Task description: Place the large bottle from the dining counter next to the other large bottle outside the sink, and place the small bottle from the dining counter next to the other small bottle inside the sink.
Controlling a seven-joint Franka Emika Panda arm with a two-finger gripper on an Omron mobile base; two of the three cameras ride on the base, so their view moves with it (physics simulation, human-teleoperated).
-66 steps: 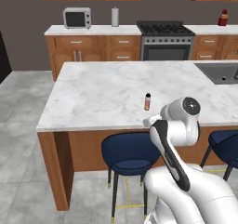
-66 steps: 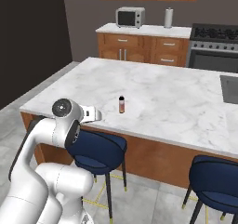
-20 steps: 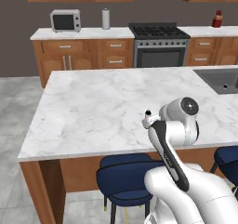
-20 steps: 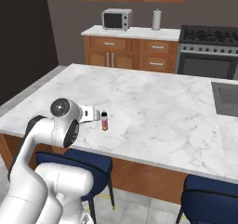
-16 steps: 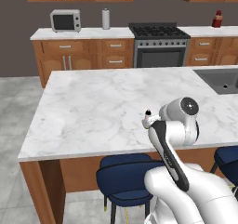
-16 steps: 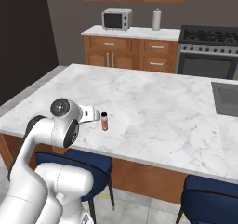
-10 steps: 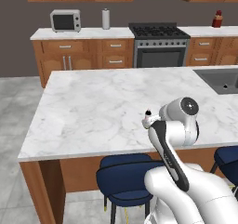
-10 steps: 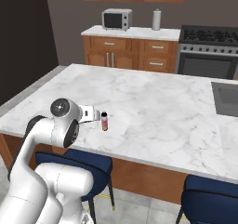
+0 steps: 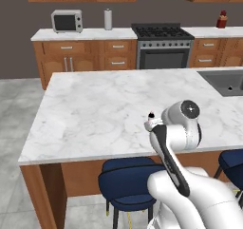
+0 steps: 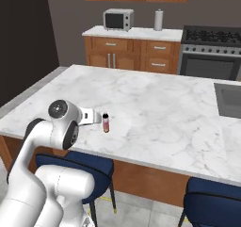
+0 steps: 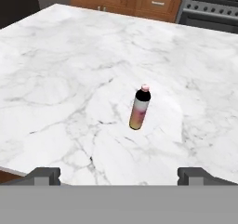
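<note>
A small bottle (image 11: pixel 140 108) is pictured upright on the marble bench (image 10: pixel 155 103), near its front edge and well apart from the sink (image 9: pixel 224 80) at the far right. Since a few seconds ago the whole scene has been shifted by the base's drive, and the bottle has been brought closer; over the last second nothing has been altered. It is judged that the approach is done and the reach not yet begun. The pincer (image 11: pixel 118 174) is held fully spread and empty, short of the bottle. In the hand view the bottle's dark shoulder, pale cap and orange-pink body are shown; in the left base view it is mostly hidden behind the arm (image 9: pixel 180 128), while the pink-red bottle (image 9: pixel 221 20) on the rear bench is shown.
</note>
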